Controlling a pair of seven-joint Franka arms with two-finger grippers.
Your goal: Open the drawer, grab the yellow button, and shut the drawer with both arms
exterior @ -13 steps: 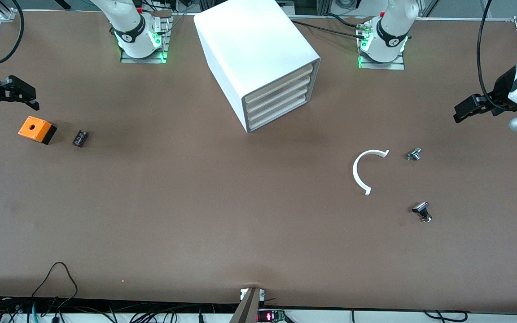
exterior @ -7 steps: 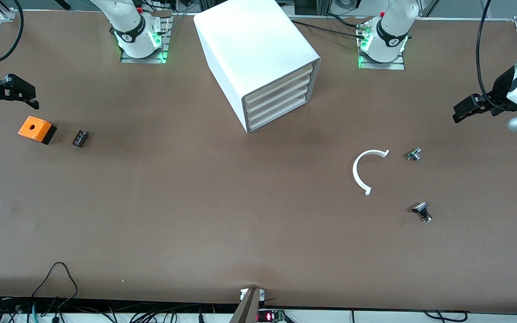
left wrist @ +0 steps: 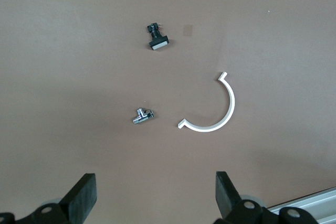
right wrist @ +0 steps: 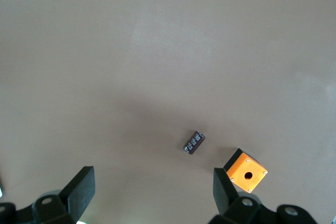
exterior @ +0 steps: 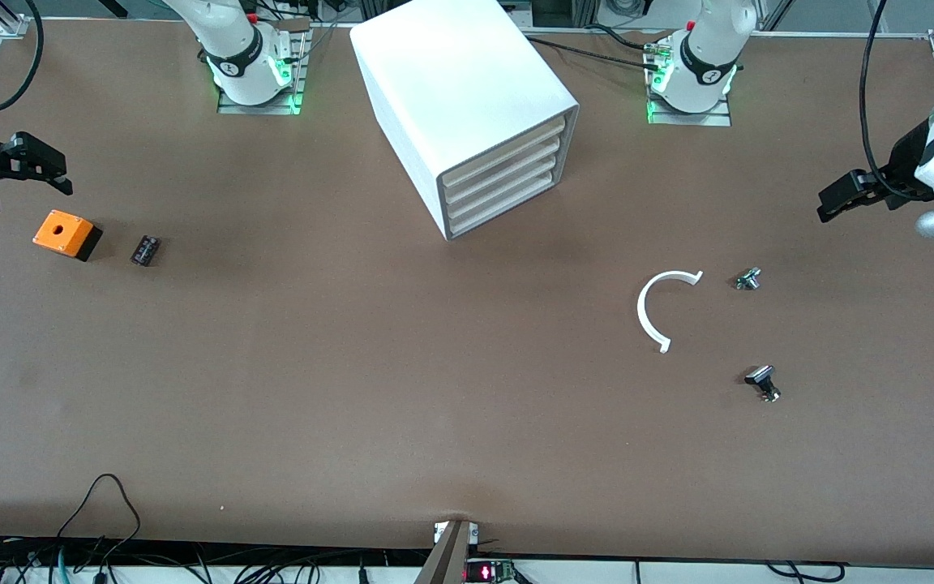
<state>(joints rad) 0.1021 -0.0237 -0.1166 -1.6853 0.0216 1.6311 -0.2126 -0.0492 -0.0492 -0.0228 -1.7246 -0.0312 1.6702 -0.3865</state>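
The white cabinet (exterior: 467, 97) stands near the robots' bases at mid-table, with four cream drawer fronts. The uppermost drawer (exterior: 504, 150) is shut flush. The button is on the table toward the left arm's end. My left gripper (exterior: 836, 203) hangs open over the left arm's end of the table, well away from the cabinet. In the left wrist view it (left wrist: 156, 192) has only bare table between its fingers. My right gripper (exterior: 45, 166) hangs open over the right arm's end, close to the orange box (exterior: 66, 234). In the right wrist view the right gripper (right wrist: 152, 187) holds nothing.
The orange box with a hole (right wrist: 247, 176) and a small black part (exterior: 145, 250) lie at the right arm's end. A white C-shaped ring (exterior: 652, 308), a silver part (exterior: 747, 279) and a black-and-silver part (exterior: 763, 382) lie toward the left arm's end.
My right gripper has drifted slightly toward the robots' bases. The left gripper has barely shifted. Nothing on the table has moved.
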